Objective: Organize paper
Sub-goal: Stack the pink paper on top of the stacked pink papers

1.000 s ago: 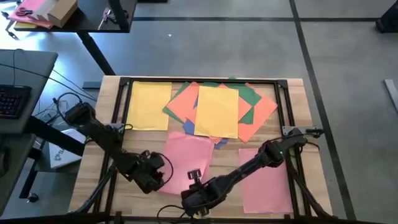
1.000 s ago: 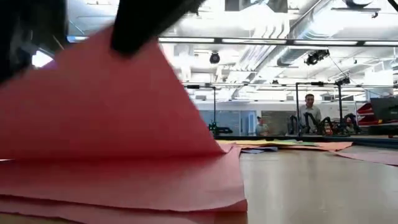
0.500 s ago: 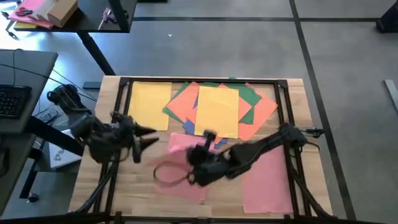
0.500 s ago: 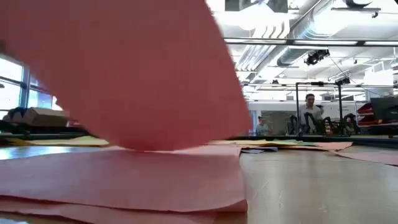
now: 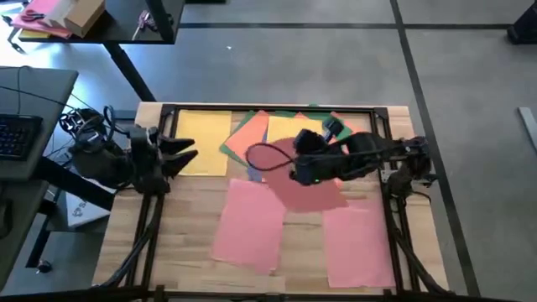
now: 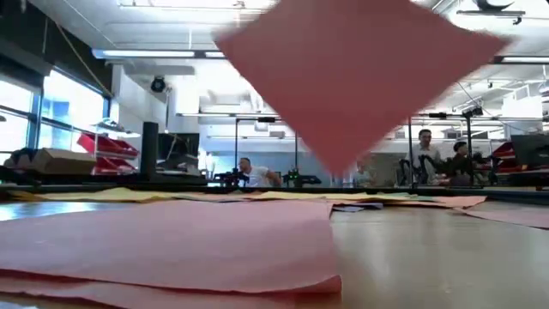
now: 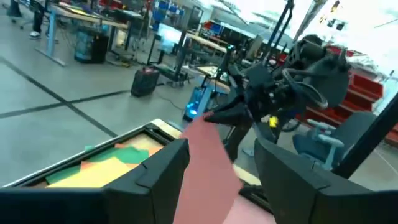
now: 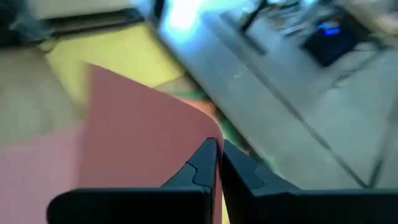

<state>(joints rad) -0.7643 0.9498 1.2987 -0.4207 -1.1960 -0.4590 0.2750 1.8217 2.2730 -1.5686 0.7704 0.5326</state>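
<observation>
My right gripper (image 5: 295, 165) is shut on one pink sheet (image 5: 306, 186) of the paper, held in the air over the table's middle; it also shows in the low view (image 6: 360, 77). Beneath it, a pink stack (image 5: 247, 228) lies flat at the near middle, with another pink stack (image 5: 359, 245) at the near right. A yellow stack (image 5: 201, 138) lies at the far left. A mixed pile (image 5: 294, 134) of orange, yellow, green and blue sheets lies at the far middle. My left gripper (image 5: 186, 153) stands open beside the yellow stack, holding nothing. My right gripper pinches the pink sheet at its edge (image 8: 206, 138) between its two shut fingers (image 8: 200, 163). The sheet is lifted clear of the table, and its end toward the left curls over (image 5: 267, 154). The rest spreads out under the gripper, tilted.
A dark metal frame (image 5: 277, 107) runs around the work area on the wooden table (image 5: 126, 243). Bare wood shows at the near left. Desks with a keyboard (image 5: 17, 134) stand left of the table. People (image 6: 426, 150) are in the room behind.
My right gripper has gone up and from the near edge toward the table's far right, taking one pink sheet off the near-middle stack; the sheet now hangs clear and curled. My left gripper has drawn back from that stack toward the far left.
</observation>
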